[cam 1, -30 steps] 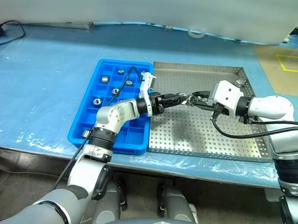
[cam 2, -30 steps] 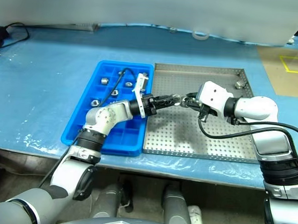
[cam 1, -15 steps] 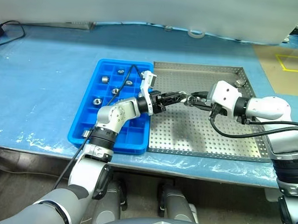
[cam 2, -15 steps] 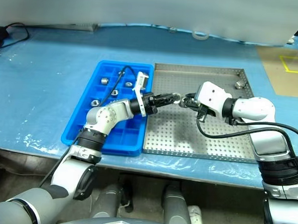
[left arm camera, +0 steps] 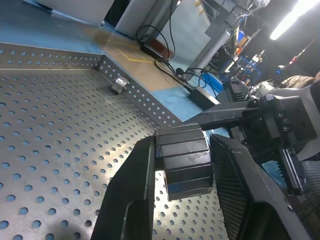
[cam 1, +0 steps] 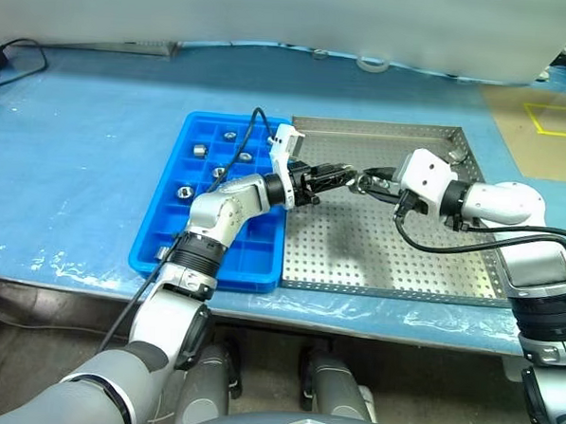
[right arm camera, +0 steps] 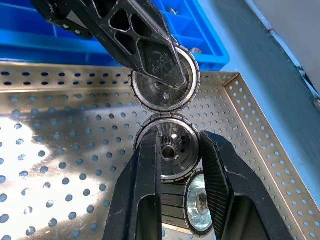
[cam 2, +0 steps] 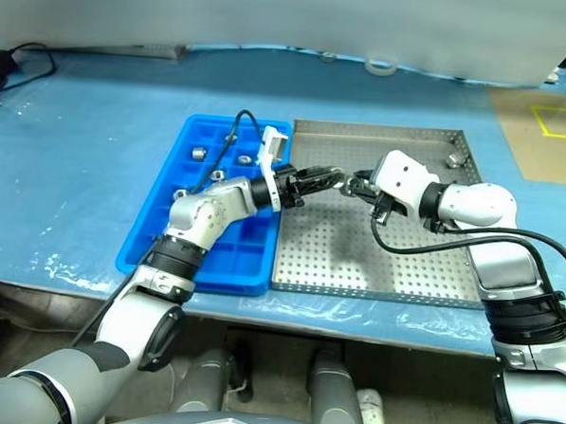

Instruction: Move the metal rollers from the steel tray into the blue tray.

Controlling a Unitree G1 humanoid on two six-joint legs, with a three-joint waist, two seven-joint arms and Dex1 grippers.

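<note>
Above the steel tray (cam 1: 395,256) my two grippers meet tip to tip. My left gripper (cam 1: 345,173) is shut on a metal roller (left arm camera: 182,160), its ribbed side showing between the fingers. My right gripper (cam 1: 367,181) is shut on a roller (right arm camera: 172,150). In the right wrist view a second round face (right arm camera: 150,92) touches it, partly covered by a left finger (right arm camera: 145,45). One roller (cam 1: 455,158) lies in the steel tray's far right corner. The blue tray (cam 1: 158,236) to the left holds several rollers (cam 1: 199,151) in its compartments.
The trays sit side by side on a table with a blue cover (cam 1: 77,163). A tape roll (cam 1: 371,62) lies at the back. A black cable (cam 1: 16,51) is at the far left, and brown board with yellow lines (cam 1: 554,122) at the right.
My left gripper has closed its fingers at the roller and its wrist has rolled. The right gripper has stayed in place, still shut.
</note>
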